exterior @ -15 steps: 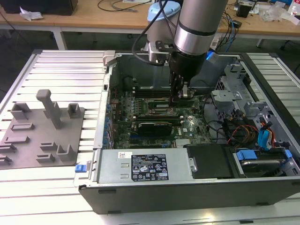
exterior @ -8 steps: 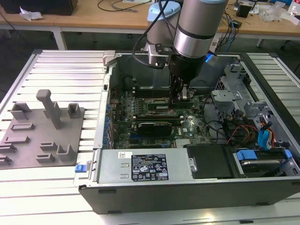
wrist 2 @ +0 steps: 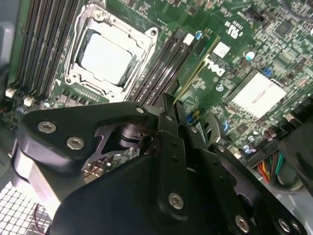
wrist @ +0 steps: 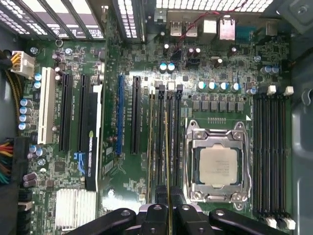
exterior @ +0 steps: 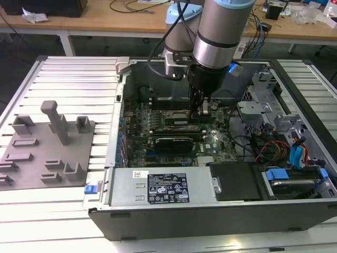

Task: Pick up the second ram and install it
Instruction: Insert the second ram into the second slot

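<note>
My gripper (exterior: 202, 109) reaches down into the open computer case (exterior: 121, 132), over the motherboard (wrist: 146, 68). In the first wrist view its black fingers (wrist: 155, 215) are shut on the second ram (wrist: 167, 147), a thin green stick seen edge-on. The ram lies in line with one of the middle black slots beside the processor socket (wrist: 217, 164). Whether it is seated in that slot I cannot tell. In the second wrist view the gripper (wrist 2: 168, 105) covers only the near end of that slot. Another green stick (wrist: 149, 147) (wrist 2: 195, 68) stands in the slot farthest from the socket.
A graphics card (wrist: 93, 147) stands upright beyond the slots. Four more black slots (wrist: 271, 152) flank the socket's other side. The power supply (exterior: 158, 187) sits along the case front, with cables and drive bays (exterior: 284, 150) on the exterior view's right. A grey fixture plate (exterior: 47, 147) lies outside at its left.
</note>
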